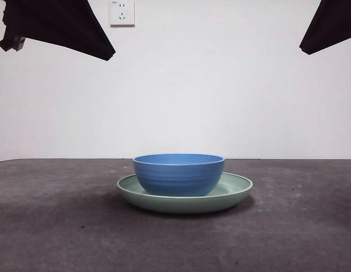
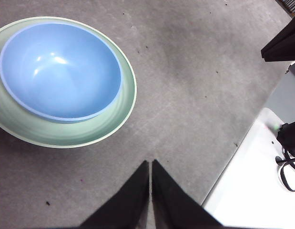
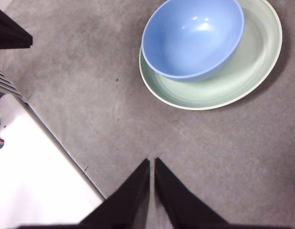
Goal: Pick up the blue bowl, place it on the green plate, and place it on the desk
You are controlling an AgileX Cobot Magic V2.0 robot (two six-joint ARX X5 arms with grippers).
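Note:
The blue bowl (image 1: pixel 179 174) sits upright inside the green plate (image 1: pixel 237 190), a little off the plate's centre, on the dark grey desk (image 1: pixel 62 226). Both wrist views show the bowl (image 2: pixel 59 71) (image 3: pixel 192 36) empty on the plate (image 2: pixel 66 133) (image 3: pixel 252 71). My left gripper (image 2: pixel 150 164) is shut and hangs above bare desk, well apart from the plate. My right gripper (image 3: pixel 151 162) is also shut, raised over the desk away from the plate. In the front view both arms show only as black tips at the top corners.
A white wall with a socket (image 1: pixel 122 12) stands behind the desk. A white surface borders the desk's edge (image 2: pixel 257 181) (image 3: pixel 37 162) near each arm, with black cables (image 2: pixel 288 162) on it in the left wrist view.

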